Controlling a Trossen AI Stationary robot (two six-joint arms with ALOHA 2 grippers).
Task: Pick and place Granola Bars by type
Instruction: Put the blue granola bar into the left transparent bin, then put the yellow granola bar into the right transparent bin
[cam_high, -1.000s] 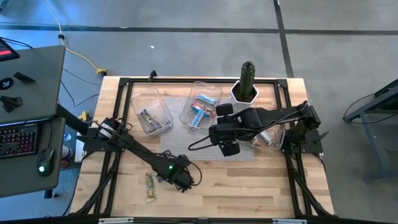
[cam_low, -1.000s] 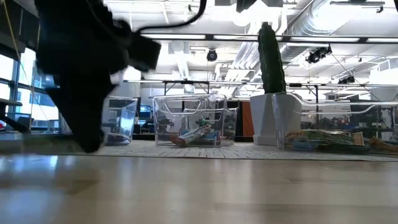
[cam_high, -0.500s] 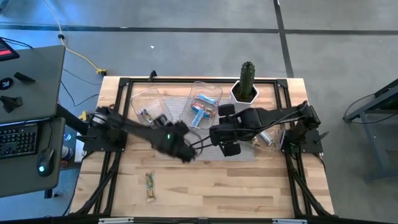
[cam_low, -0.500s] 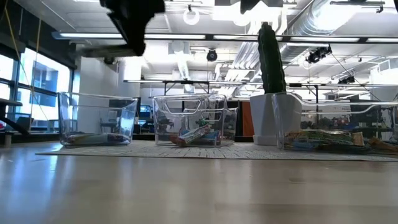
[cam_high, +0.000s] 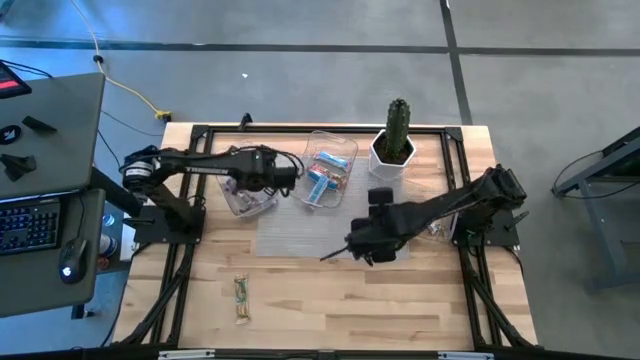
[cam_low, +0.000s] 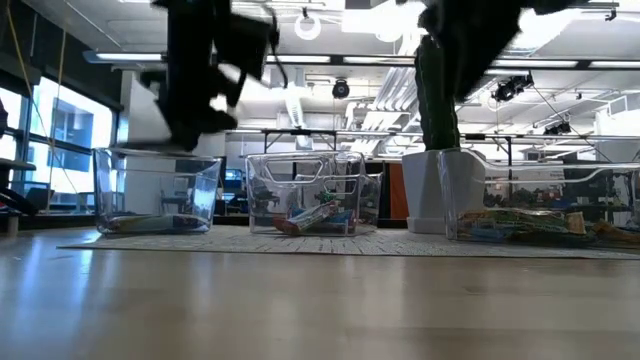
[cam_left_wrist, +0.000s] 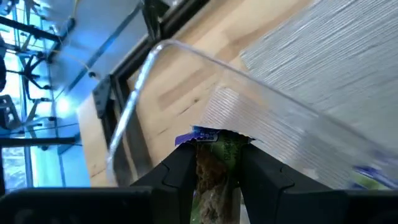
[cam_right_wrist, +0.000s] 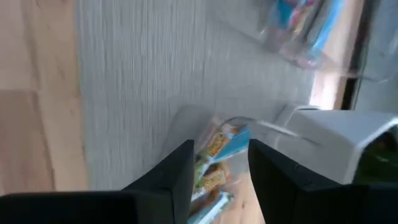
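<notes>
My left gripper (cam_left_wrist: 217, 158) is shut on a green-wrapped granola bar (cam_left_wrist: 219, 144) and hovers at the rim of the left clear tray (cam_high: 245, 190), which holds purple bars. In the high view the left gripper (cam_high: 287, 174) is over that tray's right side. My right gripper (cam_right_wrist: 221, 149) is open and touches nothing. It hangs over the grey mat (cam_high: 300, 235), near the right tray's bars (cam_right_wrist: 214, 163). The middle tray (cam_high: 325, 172) holds light blue bars. One green-tan bar (cam_high: 240, 298) lies flat on the wood near the table's near edge. My left gripper pinches the green bar between its two fingers, which lie on its two long sides. The bar's free end (cam_left_wrist: 202, 135), with a blue edge, sticks out beyond the fingertips. The bar is lifted clear, above the left tray's rim (cam_left_wrist: 186, 53).
A cactus in a white pot (cam_high: 396, 140) stands at the far edge, right of the middle tray. The right tray (cam_high: 432, 222) is partly hidden by the right arm. A black frame (cam_high: 300, 128) runs around the table. Bare wood lies in front of the mat.
My left gripper has risen from the near left part of the table, beside the lying green-tan bar, and swung toward the far edge until it is over the left tray. My right gripper has moved a little toward the near edge, over the mat.
</notes>
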